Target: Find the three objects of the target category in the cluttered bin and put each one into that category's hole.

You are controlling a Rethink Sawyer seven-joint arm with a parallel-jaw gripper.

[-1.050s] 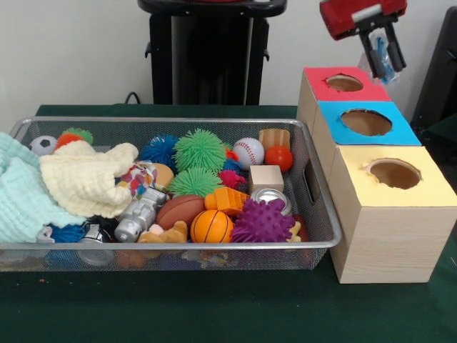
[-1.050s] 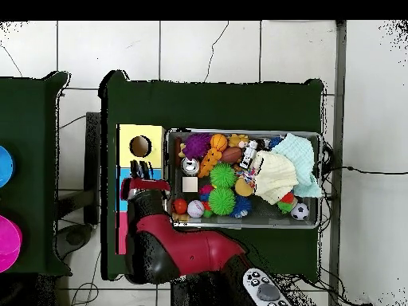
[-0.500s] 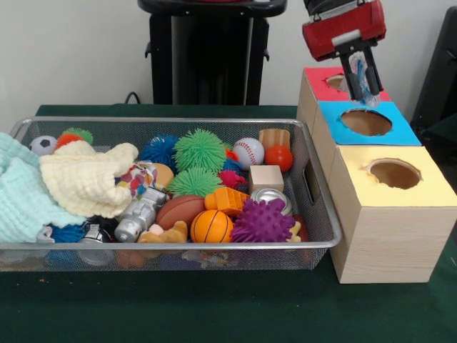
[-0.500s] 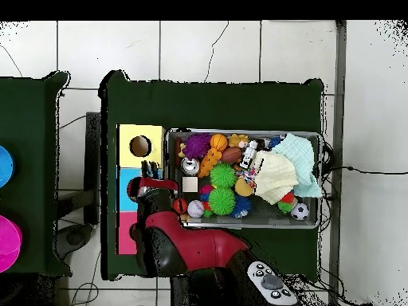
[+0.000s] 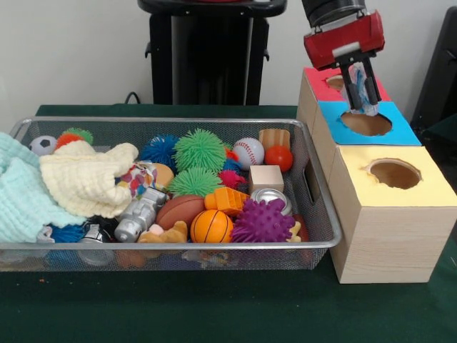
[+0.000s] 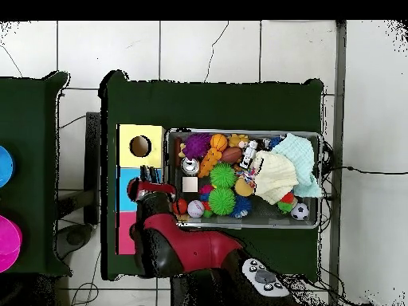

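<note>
In the front view, the wire mesh bin (image 5: 318,193) fills the left and middle of the green table (image 5: 214,307). At its left end lie a mint cloth (image 5: 18,196) and a cream knitted cloth (image 5: 86,179), with a small soccer ball (image 5: 43,145) behind them. Toward the middle sit a silver toy robot (image 5: 139,214), a brown football (image 5: 180,209), two green koosh balls (image 5: 198,150) and a basketball (image 5: 211,226). Further right are a purple spiky ball (image 5: 262,221), a wooden cube (image 5: 266,178), a baseball (image 5: 248,152) and a small red ball (image 5: 279,158). The toys are packed closely, leaving some bare mesh at the back left and by the right end.

Just right of the bin's end wall stands a row of three boxes, touching one another: yellow box (image 5: 421,189) nearest the camera, blue box (image 5: 403,132) in the middle, red box (image 5: 318,84) at the back. Each has a round hole in its top.

The red and black arm comes down steeply from the upper edge, tilted a little, and the gripper (image 5: 363,100) hangs directly over the blue box's hole (image 5: 365,123), its tips at the rim. The jaws pinch a small blue-and-white object (image 5: 364,93); what it is cannot be told. In the overhead view the gripper (image 6: 147,171) lies over the blue box, beside the bin's short side.
</note>
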